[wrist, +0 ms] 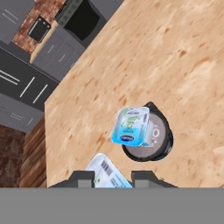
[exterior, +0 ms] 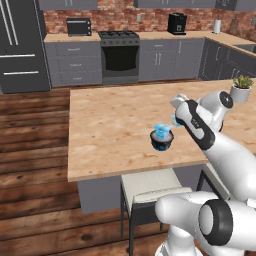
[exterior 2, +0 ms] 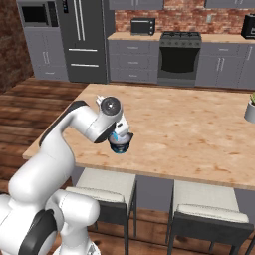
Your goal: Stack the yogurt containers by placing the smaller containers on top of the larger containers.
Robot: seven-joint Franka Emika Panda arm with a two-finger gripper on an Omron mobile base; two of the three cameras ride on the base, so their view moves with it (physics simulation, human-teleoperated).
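Note:
A squat dark tub, the larger container, stands on the wooden island counter near its front edge. One smaller light-blue container rests on its grey top, shifted toward one side. In the hand view my gripper hovers above and beside the tub, shut on a second smaller light-blue container between its fingertips. The left base view shows the tub, the cup on it and my gripper just to the right. My arm partly hides the tub in the right base view.
A white plant pot stands at the counter's far right. Two stools sit under the front edge. Bare wood stretches behind and to the left of the tub. The stove and cabinets line the back wall.

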